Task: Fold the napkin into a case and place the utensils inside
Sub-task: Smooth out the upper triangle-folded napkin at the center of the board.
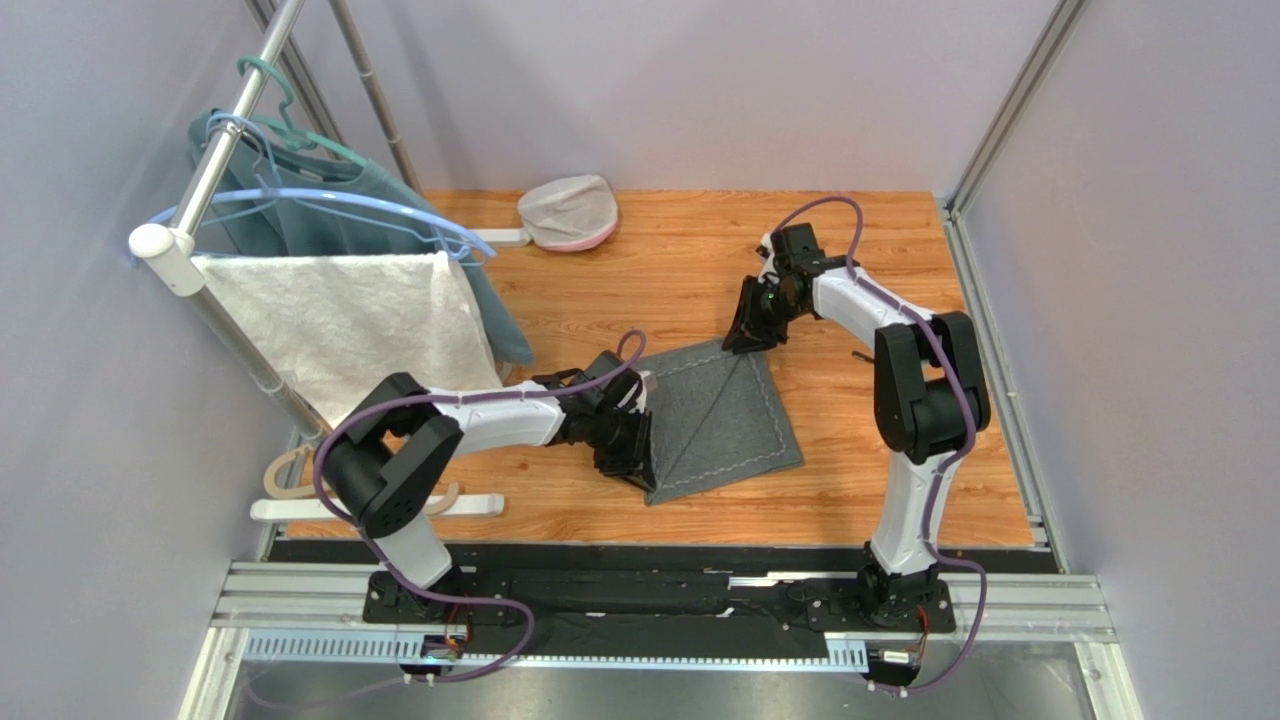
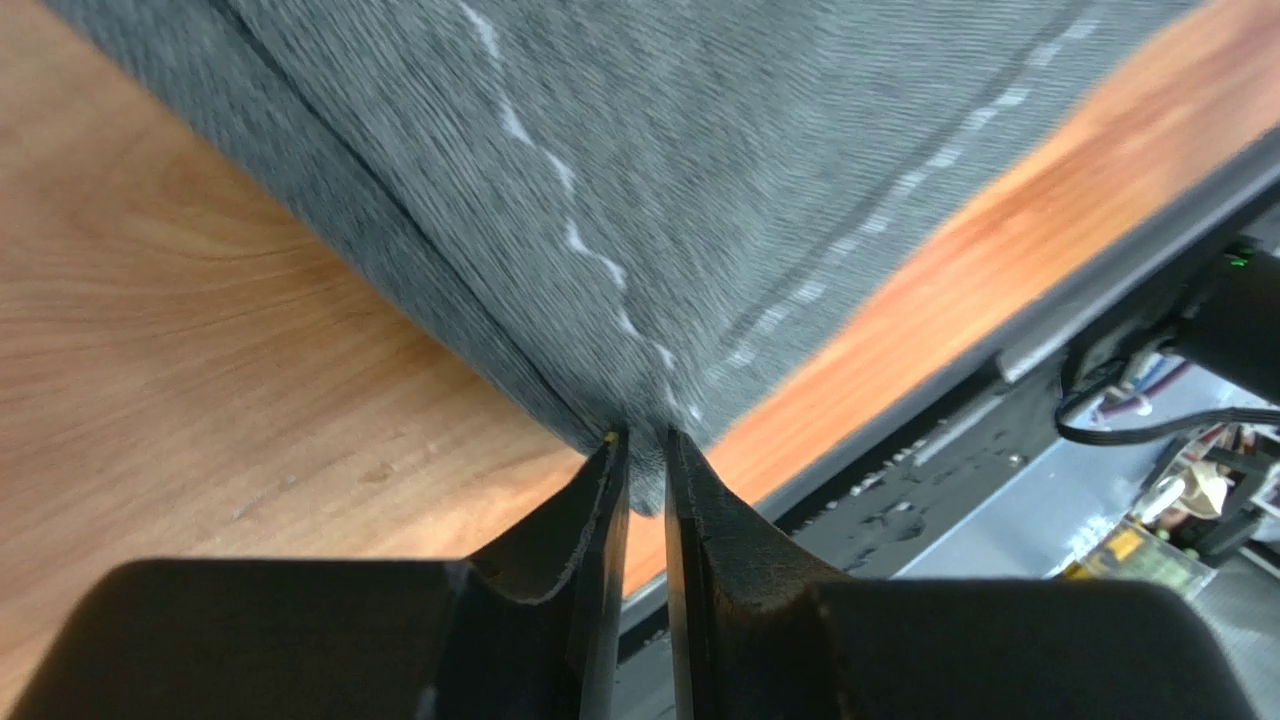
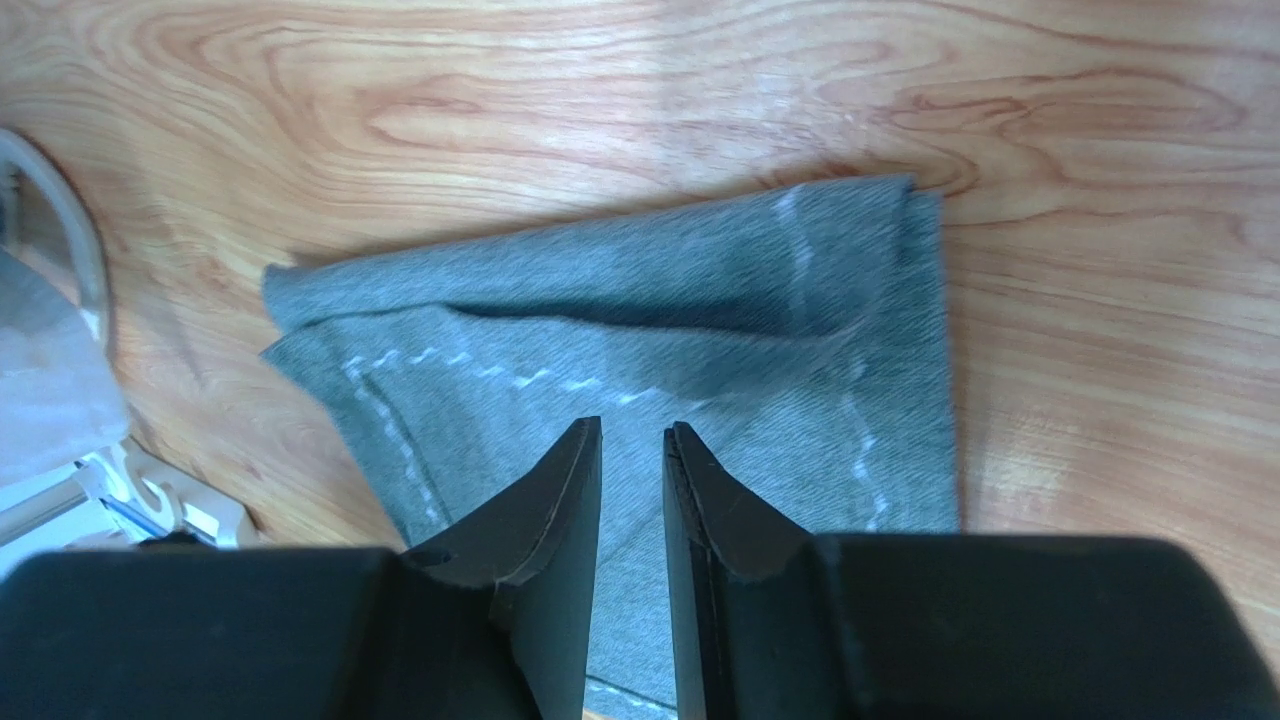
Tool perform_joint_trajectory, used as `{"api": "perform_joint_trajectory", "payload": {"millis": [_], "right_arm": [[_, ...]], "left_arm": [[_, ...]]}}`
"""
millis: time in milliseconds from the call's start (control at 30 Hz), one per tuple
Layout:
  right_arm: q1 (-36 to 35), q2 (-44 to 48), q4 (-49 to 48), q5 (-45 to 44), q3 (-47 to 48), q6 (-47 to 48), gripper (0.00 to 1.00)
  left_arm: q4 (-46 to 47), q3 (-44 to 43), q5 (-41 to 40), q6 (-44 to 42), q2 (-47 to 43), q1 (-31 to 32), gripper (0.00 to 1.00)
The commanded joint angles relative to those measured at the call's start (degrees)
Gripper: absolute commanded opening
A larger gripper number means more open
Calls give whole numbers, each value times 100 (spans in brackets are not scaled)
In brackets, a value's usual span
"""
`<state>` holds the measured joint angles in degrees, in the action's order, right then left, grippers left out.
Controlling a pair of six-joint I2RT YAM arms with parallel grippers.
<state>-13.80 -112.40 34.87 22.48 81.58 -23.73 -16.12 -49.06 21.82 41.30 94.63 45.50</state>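
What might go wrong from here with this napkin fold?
The left fingers pinch only the very tip of a corner of the napkin, so it may slip out when pulled. At the far corner, the cloth lies doubled over and rumpled just beyond the right fingers; closing there might catch only one layer and skew the fold.

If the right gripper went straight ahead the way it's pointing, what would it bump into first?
Most likely the napkin. The right gripper points its fingers down at the folded grey cloth on the wooden table, and nothing else shows in between. How near it is, I can't tell.
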Motion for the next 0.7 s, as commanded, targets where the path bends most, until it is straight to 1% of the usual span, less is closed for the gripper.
{"api": "perform_joint_trajectory", "payload": {"millis": [0, 100, 167, 200, 267, 300, 367, 400, 467, 533, 567, 600, 633, 667], "right_arm": [[79, -482, -350, -103, 260, 175, 25], [141, -852, -323, -339, 708, 377, 26], [141, -906, -288, -341, 832, 456, 26], [150, -889, -245, -280, 842, 448, 26], [132, -627, -279, -218, 685, 404, 26], [132, -503, -297, -192, 510, 386, 27], [115, -134, -271, -226, 333, 325, 28], [106, -29, -288, -235, 228, 325, 29], [88, 156, -297, -270, 86, 316, 34], [62, 122, -271, -279, 138, 342, 35], [71, 26, -227, -297, 200, 360, 36], [62, -10, -87, -375, 261, 377, 36], [62, -19, -16, -393, 375, 377, 36], [45, -1, 37, -393, 411, 395, 37]], "left_arm": [[434, 54, -20, 98, 240, 56, 23], [408, 28, -169, 71, 144, 73, 24], [250, -33, -170, 54, 12, 74, 23], [58, -60, -265, 45, -232, 74, 25], [-75, -104, -406, 10, -558, 65, 27], [-267, -139, -616, -34, -847, 65, 31], [-540, -402, -802, -191, -1025, -5, 36], [-681, -490, -829, -227, -1060, -58, 38], [-682, -683, -715, -324, -1035, -311, 40], [-734, -937, -583, -333, -824, -540, 43], [-787, -1052, -539, -359, -728, -785, 44], [-753, -1140, -591, -385, -544, -883, 51], [-822, -1411, -644, -429, -412, -963, 61], [-936, -1605, -697, -569, -271, -1033, 62]]}}
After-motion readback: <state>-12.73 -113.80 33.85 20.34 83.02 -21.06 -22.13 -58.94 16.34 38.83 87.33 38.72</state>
